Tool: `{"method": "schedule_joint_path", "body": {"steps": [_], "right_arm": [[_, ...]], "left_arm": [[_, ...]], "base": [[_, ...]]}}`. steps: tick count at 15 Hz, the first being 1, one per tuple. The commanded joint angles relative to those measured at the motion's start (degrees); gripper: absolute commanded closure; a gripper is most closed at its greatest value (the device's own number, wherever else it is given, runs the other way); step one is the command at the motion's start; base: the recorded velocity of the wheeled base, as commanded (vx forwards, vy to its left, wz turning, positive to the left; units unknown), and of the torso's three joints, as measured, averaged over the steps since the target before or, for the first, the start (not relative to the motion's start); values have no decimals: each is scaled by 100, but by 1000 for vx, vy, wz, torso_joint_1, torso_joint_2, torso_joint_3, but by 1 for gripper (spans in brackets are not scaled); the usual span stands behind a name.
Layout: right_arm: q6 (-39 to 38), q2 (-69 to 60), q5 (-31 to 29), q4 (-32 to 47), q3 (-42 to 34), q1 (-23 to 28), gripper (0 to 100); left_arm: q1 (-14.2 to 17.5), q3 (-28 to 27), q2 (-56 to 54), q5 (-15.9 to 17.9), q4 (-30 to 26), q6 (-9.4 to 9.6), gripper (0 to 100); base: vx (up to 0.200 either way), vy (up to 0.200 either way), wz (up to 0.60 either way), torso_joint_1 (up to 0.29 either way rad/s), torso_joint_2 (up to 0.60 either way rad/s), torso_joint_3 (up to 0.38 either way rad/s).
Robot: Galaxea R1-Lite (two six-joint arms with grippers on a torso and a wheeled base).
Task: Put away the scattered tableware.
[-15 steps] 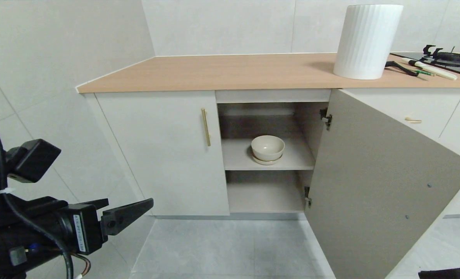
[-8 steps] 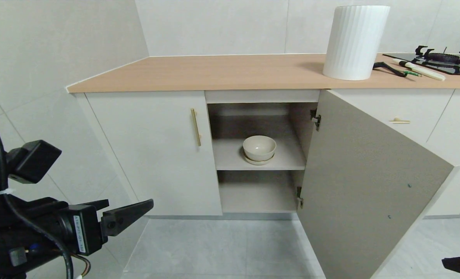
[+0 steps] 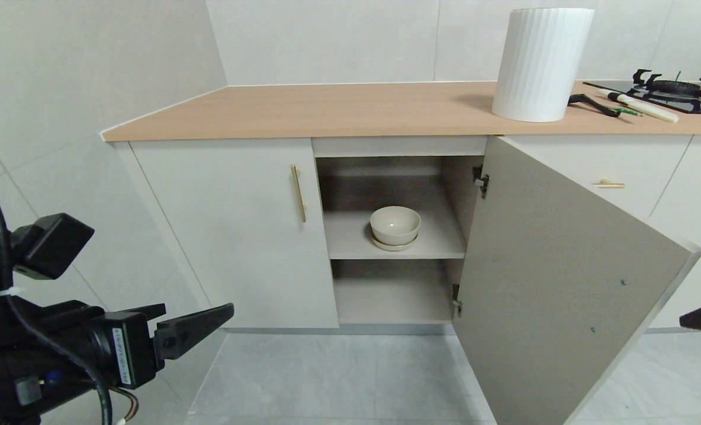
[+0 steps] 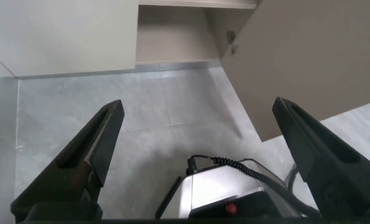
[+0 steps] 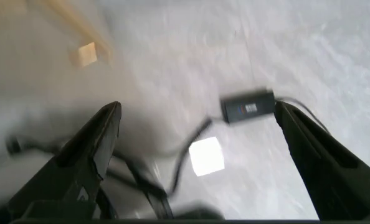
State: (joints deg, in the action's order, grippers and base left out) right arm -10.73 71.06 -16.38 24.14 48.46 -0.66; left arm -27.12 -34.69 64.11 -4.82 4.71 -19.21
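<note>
- Pale beige ceramic bowl (image 3: 395,223) sits on a matching saucer (image 3: 393,244), middle of frame, on the upper shelf (image 3: 350,236) of the open cabinet (image 3: 232,236); grey door (image 3: 551,265) swung wide at right.
- Left tool (image 4: 199,106), lower left of head view: fingers spread wide, empty.
- Right tool (image 5: 197,109): fingers wide apart, empty.
- White ribbed cylinder (image 3: 540,62) upper right on the wooden counter (image 3: 327,109).

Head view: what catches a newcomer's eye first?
The cabinet door stands wide open at centre-right, exposing a beige bowl sitting on a small plate on the upper shelf. A tall white ribbed container stands on the wooden countertop above, toward the right.
</note>
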Motion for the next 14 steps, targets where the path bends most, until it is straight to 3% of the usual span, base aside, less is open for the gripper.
{"method": "schedule_joint_path", "body": {"steps": [1, 6, 14], "right_arm": [[-377, 752, 4, -691, -275, 39, 0], [-905, 1200, 127, -1227, -293, -48, 0], [-1335, 1226, 206, -1333, -293, -787, 0]], "left_arm": [[-3, -2, -4, -2, 4, -4, 0], [-3, -2, 5, -2, 4, -4, 0], [-3, -2, -13, -11, 13, -4, 0]], "base": [[0, 0, 0, 0, 0, 0], [0, 0, 0, 0, 0, 0], [0, 0, 0, 0, 0, 0]]}}
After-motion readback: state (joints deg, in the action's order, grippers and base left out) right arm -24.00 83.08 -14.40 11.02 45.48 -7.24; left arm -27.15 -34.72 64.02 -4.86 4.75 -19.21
